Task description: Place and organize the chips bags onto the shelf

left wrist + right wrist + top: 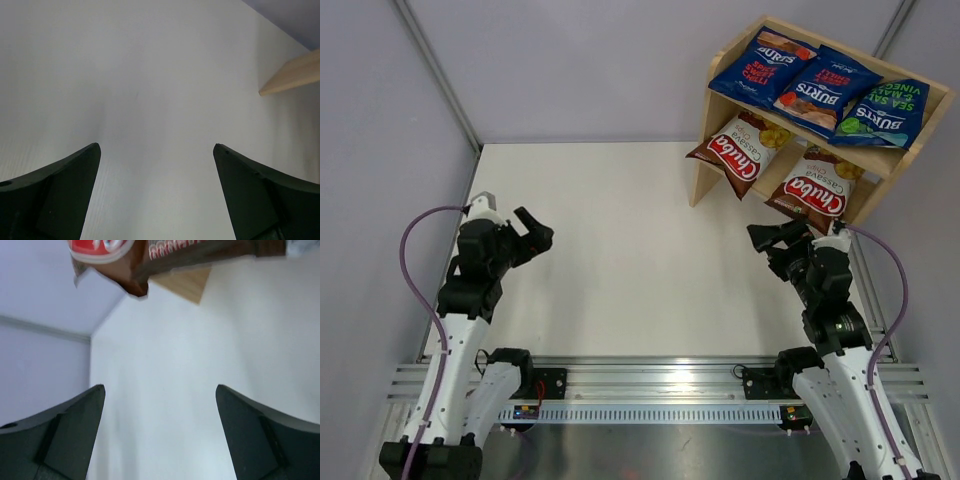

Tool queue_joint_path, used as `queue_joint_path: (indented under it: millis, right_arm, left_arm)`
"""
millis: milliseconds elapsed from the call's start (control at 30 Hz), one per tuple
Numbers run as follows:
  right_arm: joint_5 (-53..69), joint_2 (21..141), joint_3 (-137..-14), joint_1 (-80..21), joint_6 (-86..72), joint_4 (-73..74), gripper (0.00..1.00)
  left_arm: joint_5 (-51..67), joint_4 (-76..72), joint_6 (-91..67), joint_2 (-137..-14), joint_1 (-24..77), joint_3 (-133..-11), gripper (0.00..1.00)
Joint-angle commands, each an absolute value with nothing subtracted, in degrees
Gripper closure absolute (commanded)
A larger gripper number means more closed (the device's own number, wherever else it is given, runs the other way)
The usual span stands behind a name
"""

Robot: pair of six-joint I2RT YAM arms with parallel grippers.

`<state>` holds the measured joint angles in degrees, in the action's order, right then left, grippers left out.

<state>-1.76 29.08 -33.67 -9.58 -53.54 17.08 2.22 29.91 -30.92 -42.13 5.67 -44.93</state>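
Note:
The wooden shelf [703, 150] stands at the table's far right corner. On its upper tier lean three dark blue Burts bags: two red-accented ones [761, 64] [826, 90] and a green one [886, 112]. Two brown-and-white Chuba bags [741, 148] [815, 184] lean on the lower tier. My left gripper [536, 231] hovers open over the table's left side, nothing between its fingers [70, 185]. Just in front of the shelf my right gripper [773, 236] stands open and empty. The right wrist view shows a Chuba bag's bottom edge [165, 257] ahead of the fingers [75, 430].
Lilac walls enclose the white table [640, 260] on the left, back and right. An aluminium rail [650, 385] carrying both arm bases runs along the near edge. A corner of the shelf [292, 75] shows at the upper right of the left wrist view.

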Motion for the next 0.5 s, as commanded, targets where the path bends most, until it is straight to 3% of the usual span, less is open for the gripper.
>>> queue_joint_path:
  millis: [0, 233, 467]
  right_arm:
    - [11.86, 30.41, -38.31, -9.32, -34.83, 27.11, 0.00]
    - [15.02, 29.70, -47.61, -9.32, -20.41, 38.31, 0.00]
    - [11.60, 33.57, -57.39, -9.40, -15.91, 44.56, 0.01]
  left_arm:
    - [8.26, 30.40, -26.46, -42.89, -1.57, -46.58, 0.01]
    - [9.94, 34.88, -19.26, -37.98, -3.52, -47.02, 0.01]
    - [8.35, 33.13, -16.09, -32.52, -1.41, -42.01, 0.01]
